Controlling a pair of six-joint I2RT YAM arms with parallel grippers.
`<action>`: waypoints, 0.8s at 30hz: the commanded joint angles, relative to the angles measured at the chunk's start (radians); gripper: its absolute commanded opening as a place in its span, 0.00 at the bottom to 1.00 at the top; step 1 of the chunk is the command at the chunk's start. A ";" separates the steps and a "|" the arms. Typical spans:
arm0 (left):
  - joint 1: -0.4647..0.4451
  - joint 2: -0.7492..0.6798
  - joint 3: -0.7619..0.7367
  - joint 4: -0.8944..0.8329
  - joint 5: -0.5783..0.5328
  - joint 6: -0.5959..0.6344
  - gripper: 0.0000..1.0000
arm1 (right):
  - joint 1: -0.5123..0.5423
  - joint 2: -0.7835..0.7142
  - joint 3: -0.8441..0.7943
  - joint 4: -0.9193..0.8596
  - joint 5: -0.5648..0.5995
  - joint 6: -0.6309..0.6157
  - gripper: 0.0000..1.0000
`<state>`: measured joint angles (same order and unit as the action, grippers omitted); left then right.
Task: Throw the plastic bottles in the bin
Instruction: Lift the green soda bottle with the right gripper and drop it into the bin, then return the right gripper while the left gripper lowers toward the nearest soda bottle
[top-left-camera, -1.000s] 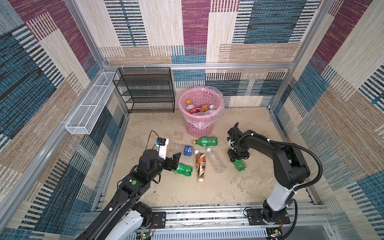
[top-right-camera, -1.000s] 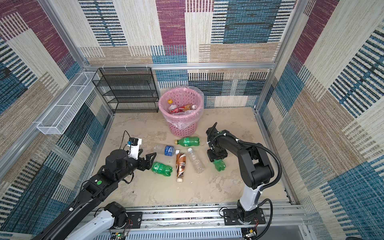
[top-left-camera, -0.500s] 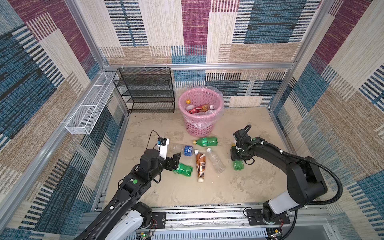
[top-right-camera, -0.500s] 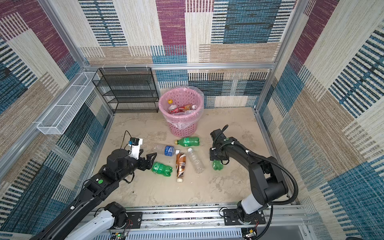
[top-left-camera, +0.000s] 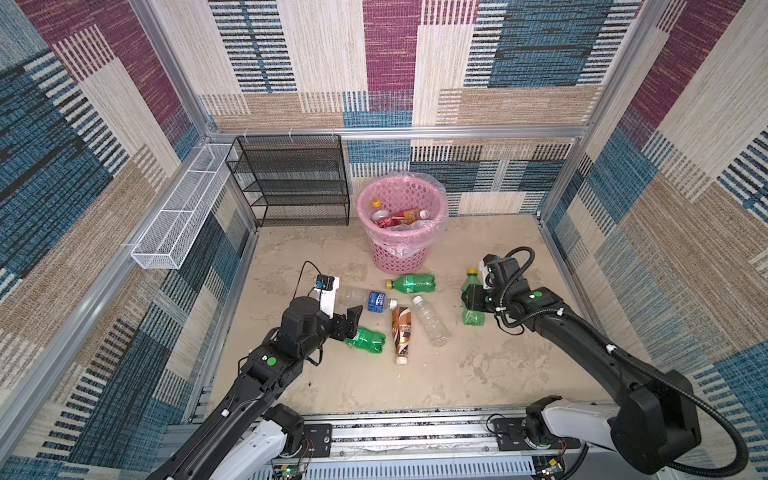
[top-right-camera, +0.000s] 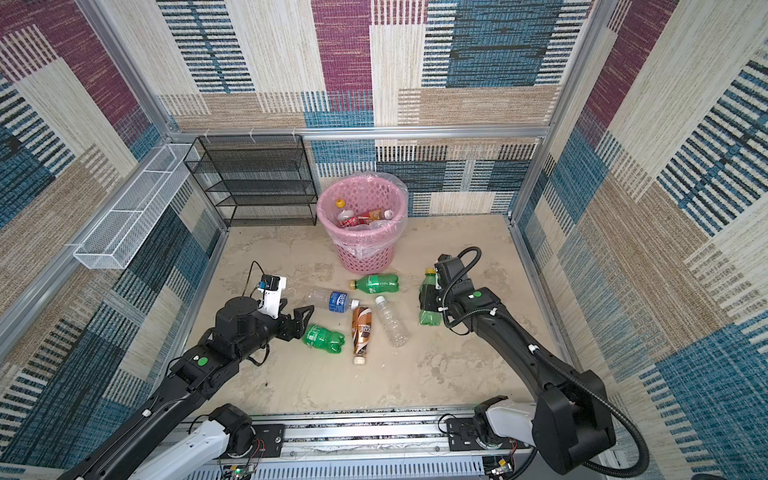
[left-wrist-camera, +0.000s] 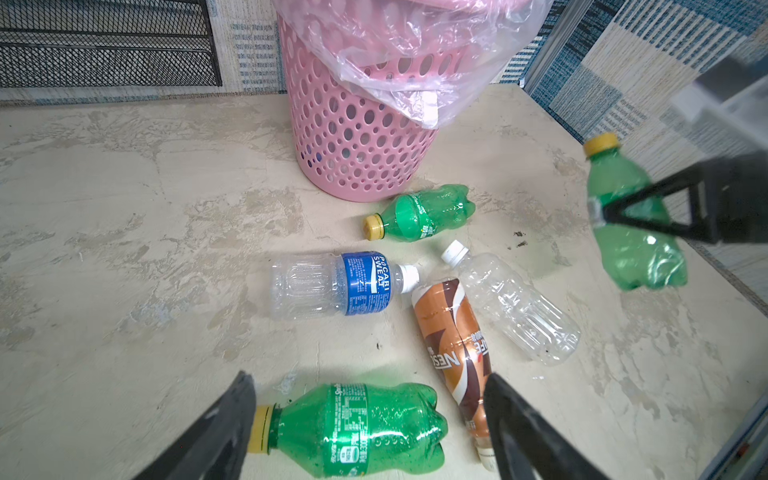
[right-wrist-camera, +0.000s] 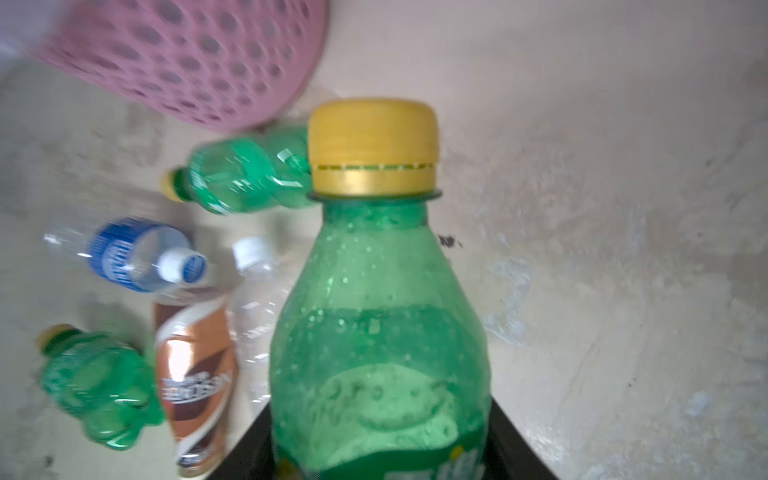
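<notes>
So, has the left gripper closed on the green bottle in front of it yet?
No, the left gripper is wide open, with the green bottle lying beyond its jaws.

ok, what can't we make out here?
- Bin: how many bottles inside; rim and bag hide lower ones, both top views.
- Green bottle in right gripper: base cut off by the edge, right wrist view.
- Brown bottle: cap end partly behind the finger on the right, left wrist view.
- Blue label: text blurred, right wrist view.

top views: high, looking down | wrist views: low, close | all share bin (top-left-camera: 400, 257)
</notes>
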<state>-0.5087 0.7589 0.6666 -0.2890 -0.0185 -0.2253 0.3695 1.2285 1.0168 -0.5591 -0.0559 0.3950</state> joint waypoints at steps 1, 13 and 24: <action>0.001 0.009 0.027 0.013 0.004 -0.005 0.87 | 0.020 0.059 0.311 0.132 -0.038 -0.043 0.56; 0.001 0.017 0.179 -0.082 -0.036 0.004 0.86 | 0.041 0.580 1.415 -0.104 -0.085 -0.115 1.00; 0.003 -0.021 0.138 -0.133 -0.066 -0.027 0.86 | 0.040 0.152 0.533 0.108 -0.034 -0.060 0.94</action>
<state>-0.5064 0.7376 0.8207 -0.3969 -0.0734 -0.2325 0.4095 1.4334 1.6844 -0.5045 -0.0948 0.2951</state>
